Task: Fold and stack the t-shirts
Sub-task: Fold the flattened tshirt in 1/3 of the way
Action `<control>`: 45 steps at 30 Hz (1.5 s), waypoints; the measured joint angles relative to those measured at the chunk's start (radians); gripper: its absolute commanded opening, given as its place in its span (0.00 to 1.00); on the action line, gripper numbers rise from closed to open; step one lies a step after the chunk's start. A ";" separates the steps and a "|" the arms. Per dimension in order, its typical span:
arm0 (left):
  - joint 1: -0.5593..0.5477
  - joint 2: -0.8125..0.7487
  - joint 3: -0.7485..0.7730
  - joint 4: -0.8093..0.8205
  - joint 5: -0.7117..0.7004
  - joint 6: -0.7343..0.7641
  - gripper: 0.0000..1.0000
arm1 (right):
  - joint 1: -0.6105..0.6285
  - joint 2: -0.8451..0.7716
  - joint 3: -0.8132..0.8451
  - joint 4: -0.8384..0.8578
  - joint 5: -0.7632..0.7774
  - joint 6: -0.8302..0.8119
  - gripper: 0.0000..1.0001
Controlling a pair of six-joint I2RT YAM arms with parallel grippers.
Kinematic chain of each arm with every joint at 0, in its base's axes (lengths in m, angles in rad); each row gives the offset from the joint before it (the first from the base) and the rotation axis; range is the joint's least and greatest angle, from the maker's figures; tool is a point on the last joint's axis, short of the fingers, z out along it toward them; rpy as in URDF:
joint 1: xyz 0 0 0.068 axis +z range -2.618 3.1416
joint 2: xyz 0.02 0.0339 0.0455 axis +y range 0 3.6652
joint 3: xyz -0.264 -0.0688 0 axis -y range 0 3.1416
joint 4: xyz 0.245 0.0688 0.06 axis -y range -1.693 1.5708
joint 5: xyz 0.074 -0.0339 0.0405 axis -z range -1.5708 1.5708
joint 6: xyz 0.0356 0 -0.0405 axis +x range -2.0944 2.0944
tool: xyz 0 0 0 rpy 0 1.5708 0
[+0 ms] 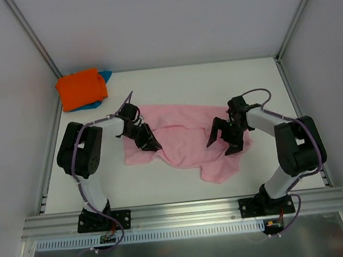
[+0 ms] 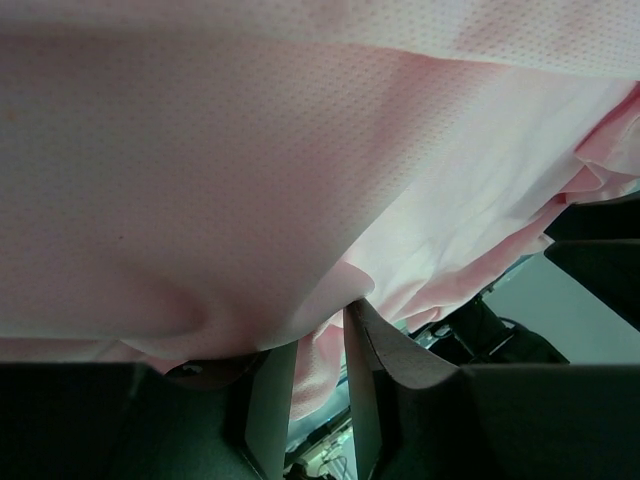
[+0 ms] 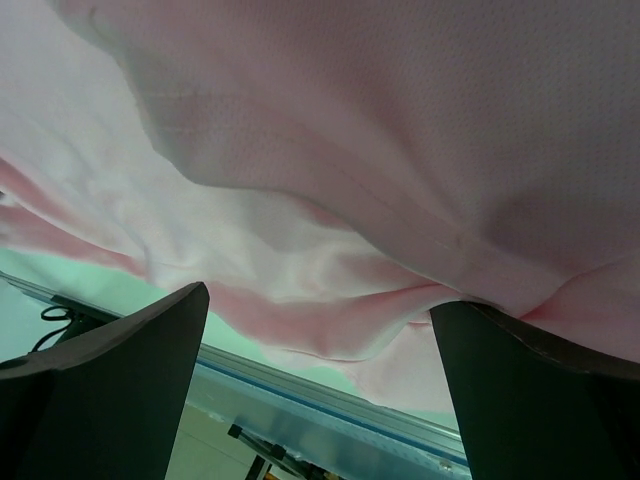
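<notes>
Folding looks barely begun: the crumpled light pink cloth t-shirt (image 1: 187, 131) lies mid-table, left gripper (image 1: 151, 144) part open at its front edge left of the middle, right gripper (image 1: 226, 142) gaping wide at three o'clock, needing to close next.

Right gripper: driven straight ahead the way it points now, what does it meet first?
The pink t-shirt. The right gripper is open and angled down at it; cloth fills its wrist view ahead. How near is unclear.
</notes>
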 measured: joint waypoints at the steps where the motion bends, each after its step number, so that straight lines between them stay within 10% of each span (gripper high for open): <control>1: 0.000 0.008 0.011 0.000 0.002 -0.002 0.26 | -0.003 0.015 0.017 -0.003 -0.001 -0.003 1.00; 26: 0.034 0.151 0.285 -0.097 -0.088 0.075 0.26 | -0.141 0.273 0.394 -0.025 0.104 -0.167 1.00; 45: 0.012 -0.620 -0.093 -0.060 -0.036 0.109 0.29 | -0.142 -0.559 -0.019 -0.143 0.196 -0.182 0.99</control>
